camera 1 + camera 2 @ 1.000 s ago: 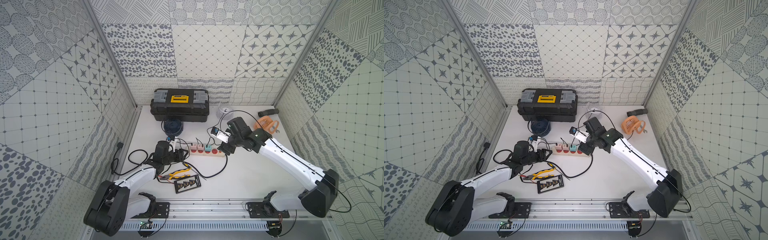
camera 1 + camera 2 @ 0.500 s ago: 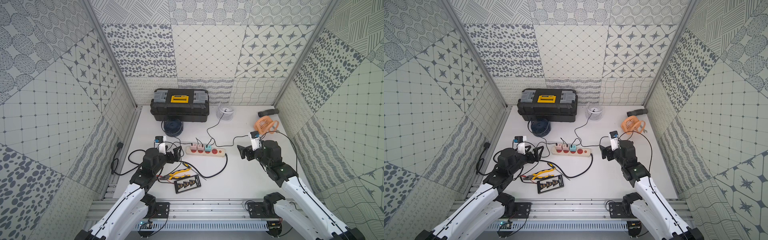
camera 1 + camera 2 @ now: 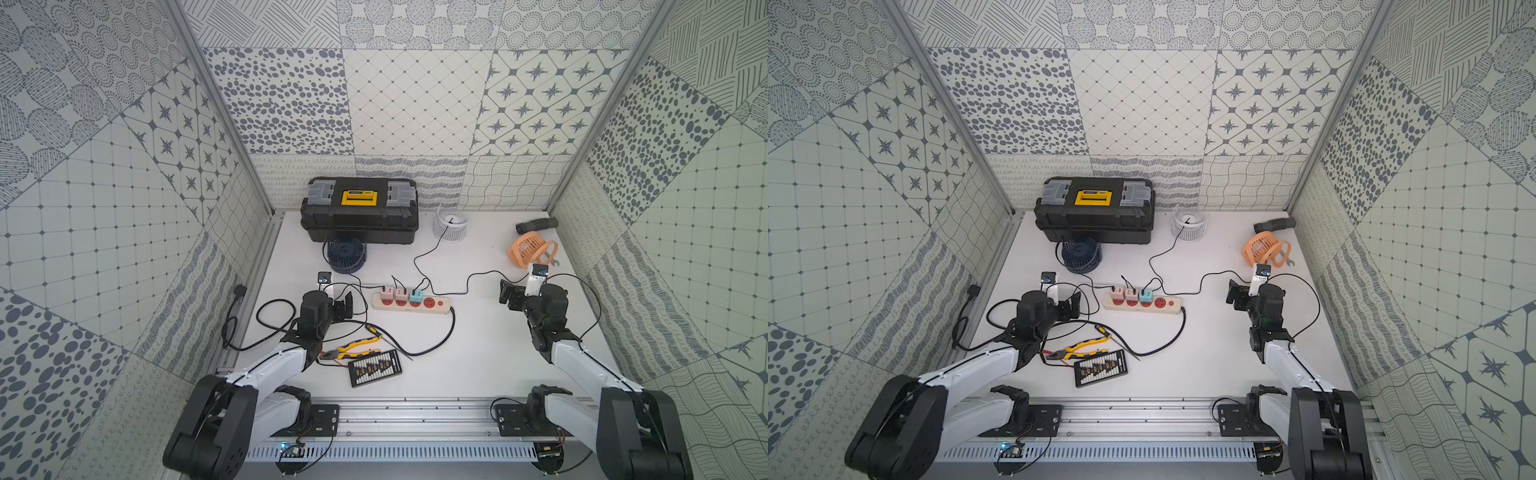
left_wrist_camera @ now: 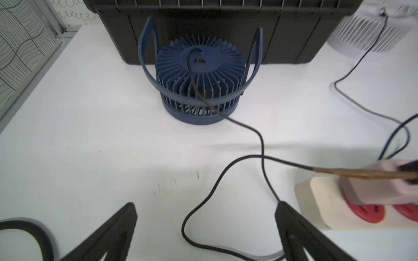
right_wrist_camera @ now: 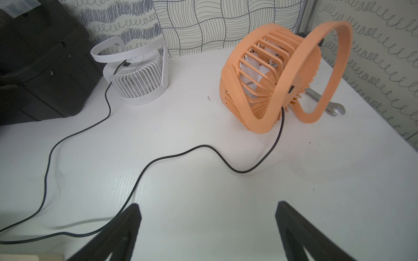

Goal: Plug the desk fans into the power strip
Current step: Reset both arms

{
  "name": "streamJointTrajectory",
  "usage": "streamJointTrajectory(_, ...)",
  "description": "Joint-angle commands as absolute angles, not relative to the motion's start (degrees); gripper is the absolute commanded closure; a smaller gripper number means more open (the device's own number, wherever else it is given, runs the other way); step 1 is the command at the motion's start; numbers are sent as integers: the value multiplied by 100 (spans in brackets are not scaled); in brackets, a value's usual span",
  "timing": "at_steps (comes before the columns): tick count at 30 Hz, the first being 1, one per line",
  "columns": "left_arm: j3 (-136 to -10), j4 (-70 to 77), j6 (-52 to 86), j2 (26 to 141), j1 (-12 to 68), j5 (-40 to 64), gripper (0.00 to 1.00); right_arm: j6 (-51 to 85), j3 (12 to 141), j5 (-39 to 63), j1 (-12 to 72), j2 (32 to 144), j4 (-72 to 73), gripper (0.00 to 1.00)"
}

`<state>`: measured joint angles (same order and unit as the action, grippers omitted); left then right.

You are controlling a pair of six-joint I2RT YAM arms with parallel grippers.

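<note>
The cream power strip [image 3: 436, 306] lies mid-table in both top views, its thick black cord [image 3: 445, 334] looping forward. Two pink adapters and a teal adapter [image 3: 414, 296] stand in three of its red sockets, and the fourth socket [image 3: 429, 304] is bare. Thin cords run to them from a dark blue desk fan [image 4: 199, 81], a white fan [image 5: 138, 74] and an orange fan [image 5: 271, 76]. My left gripper [image 4: 207, 205] is open and empty just left of the strip. My right gripper [image 5: 208, 204] is open and empty over bare table, in front of the orange fan.
A black toolbox [image 3: 359, 216] stands at the back behind the blue fan. Yellow pliers [image 3: 353, 348], a screwdriver and a black parts tray [image 3: 375, 368] lie near the front left. A wrench [image 5: 332, 108] and a black tube [image 3: 536, 225] lie at the back right.
Both arms have drawn back from the power strip, the right one far to the right. Both grippers have opened wide.
</note>
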<state>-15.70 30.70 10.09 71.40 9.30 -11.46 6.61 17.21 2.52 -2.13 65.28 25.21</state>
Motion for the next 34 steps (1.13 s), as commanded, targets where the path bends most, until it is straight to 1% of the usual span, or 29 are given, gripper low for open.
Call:
streamJointTrajectory(1,-1468,6153,-141,8489,806,-1042,2,494,1537,364,-236,7102,4357,3)
streamJointTrajectory(2,-1527,6223,-182,8855,752,-792,2,470,1617,467,-232,7248,4443,3)
streamJointTrajectory(3,-1507,6827,-364,9259,740,-752,2,408,1698,589,-229,7376,4455,3)
streamJointTrajectory(4,-1440,7168,-317,9296,734,-828,2,343,1767,686,-229,7518,4528,3)
streamJointTrajectory(6,-1499,6417,-186,8938,678,-556,2,313,1844,804,-225,7828,4846,3)
streamJointTrajectory(7,-1629,6329,-279,9079,669,-532,2,342,1878,892,-222,8008,5049,3)
streamJointTrajectory(8,-1789,6262,-214,9152,648,-775,2,314,1927,1033,-216,8242,5219,3)
streamJointTrajectory(9,-2022,5778,60,9056,611,-1119,2,218,1974,1178,-182,8465,5275,3)
streamJointTrajectory(10,-2220,5216,270,9029,474,-1033,2,146,1995,1213,-131,8707,5469,3)
streamJointTrajectory(12,-2215,5249,368,9048,285,-864,2,13,2032,1311,-35,9085,5787,3)
streamJointTrajectory(14,-2222,5214,346,9063,288,-835,2,-112,2190,1224,17,8883,5111,3)
streamJointTrajectory(16,-2242,5166,296,9046,309,-743,2,83,2192,812,24,9023,5392,3)
streamJointTrajectory(18,-2247,5185,267,9057,312,-712,2,225,2312,347,26,8951,5000,3)
streamJointTrajectory(21,-2258,5147,177,9053,316,-479,2,246,2294,282,35,8975,5089,3)
streamJointTrajectory(34,-2305,5043,221,9044,217,-252,2,249,2285,281,41,8974,5098,3)
